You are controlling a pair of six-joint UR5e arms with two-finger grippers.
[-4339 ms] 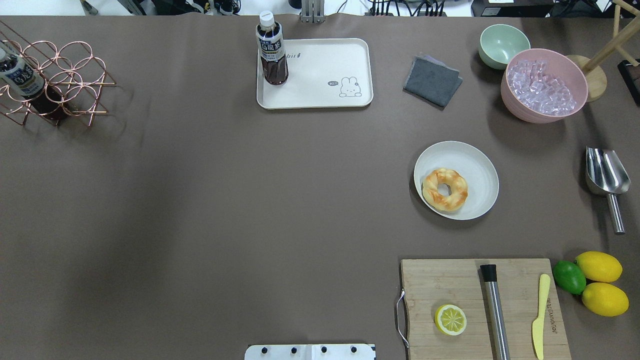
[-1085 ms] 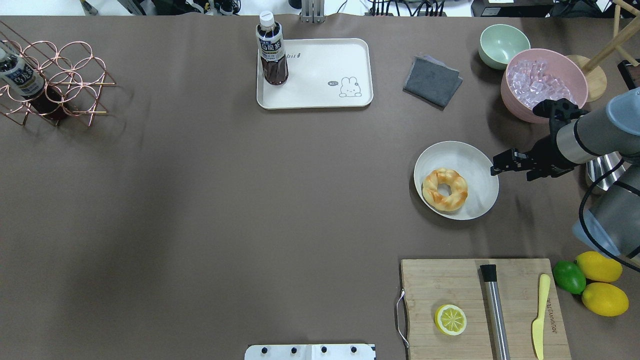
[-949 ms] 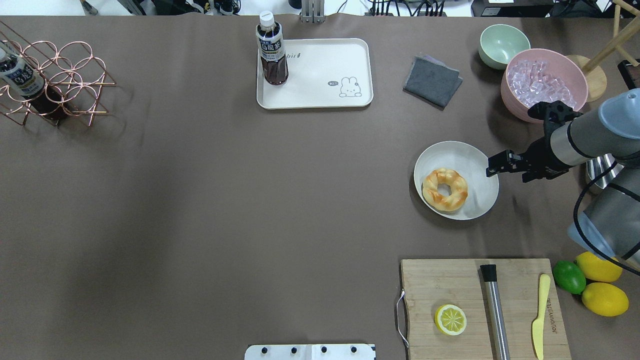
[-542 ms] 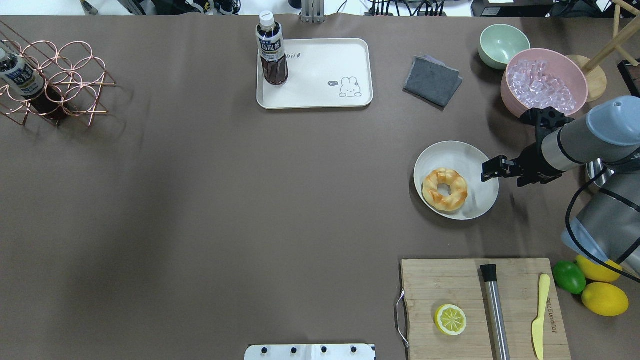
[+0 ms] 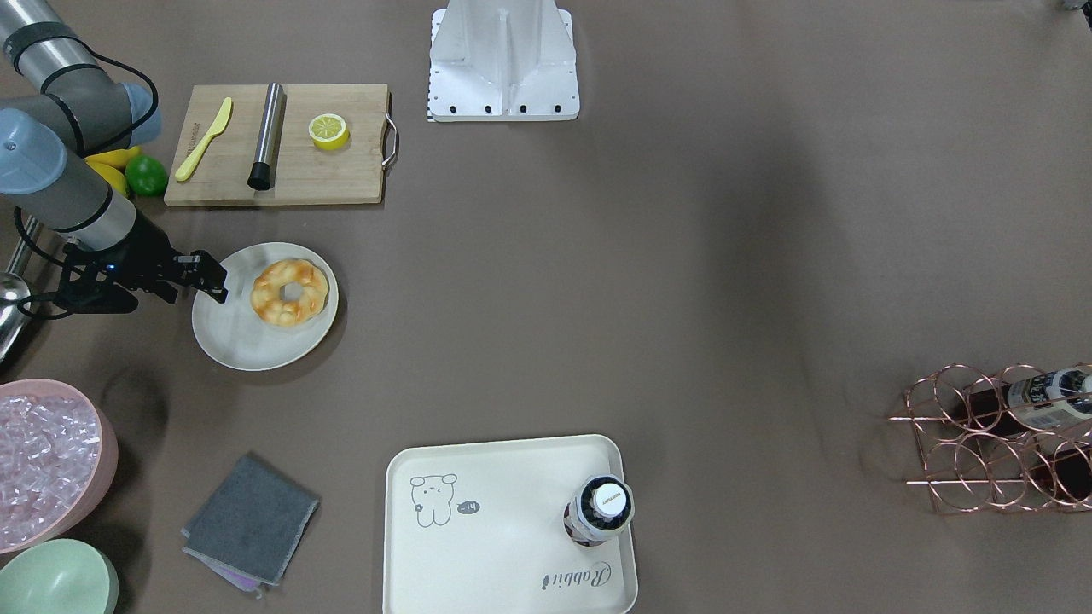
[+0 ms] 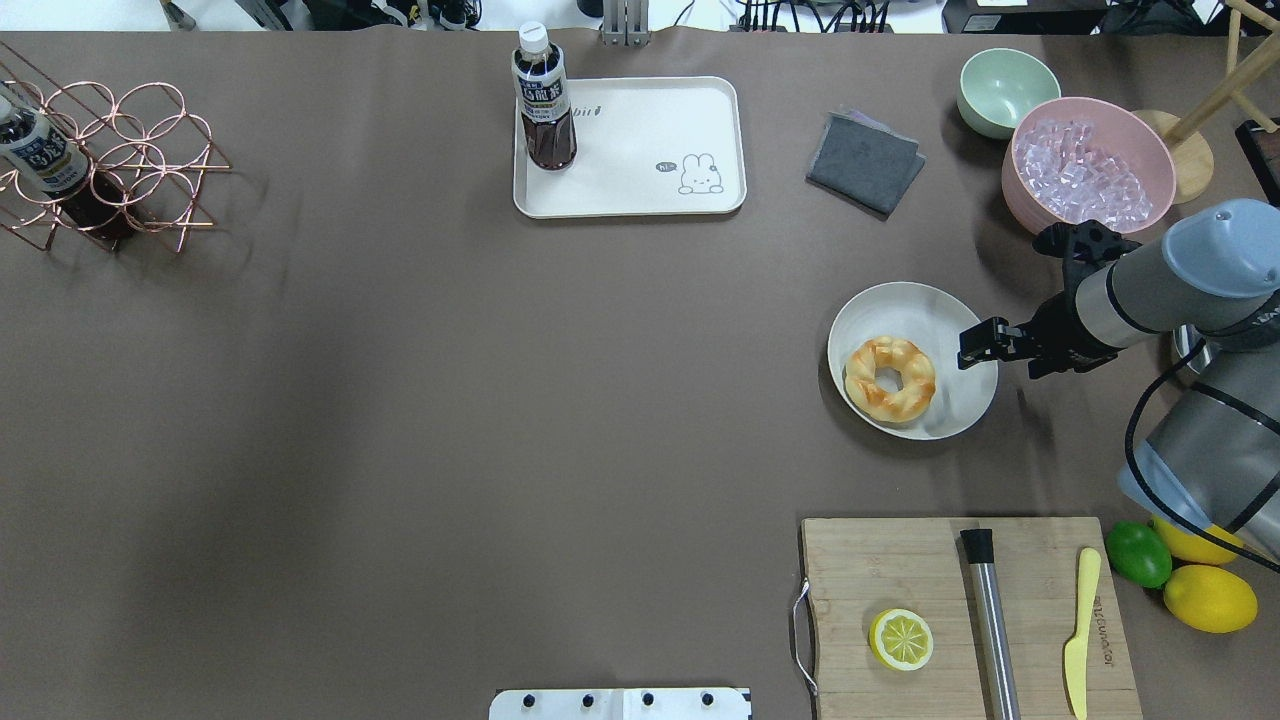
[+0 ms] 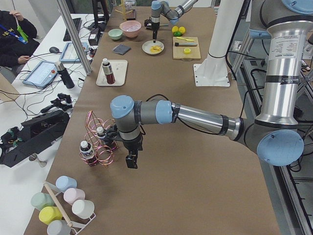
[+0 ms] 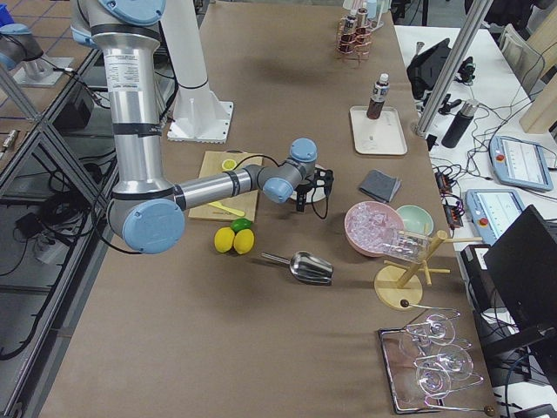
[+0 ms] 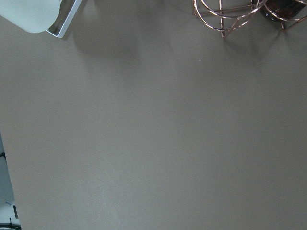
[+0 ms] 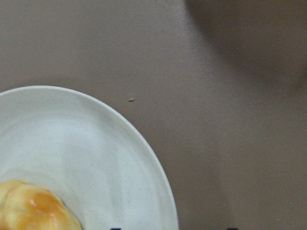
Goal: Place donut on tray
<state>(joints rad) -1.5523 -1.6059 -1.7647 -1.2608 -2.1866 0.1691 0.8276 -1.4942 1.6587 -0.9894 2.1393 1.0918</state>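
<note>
Overhead exterior: braided golden donut (image 6: 890, 379) lies on smooth round plate (image 6: 950, 318).

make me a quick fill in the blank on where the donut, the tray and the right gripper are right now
1. The donut lies on a round cream ____, not yet on the tray.
2. On one corner of the tray stands a dark ____ with a white cap.
3. The right gripper hovers near the donut, open and holding ____.
4. The lemon half sits on the wooden cutting ____.

Missing words: plate; bottle; nothing; board.
</note>
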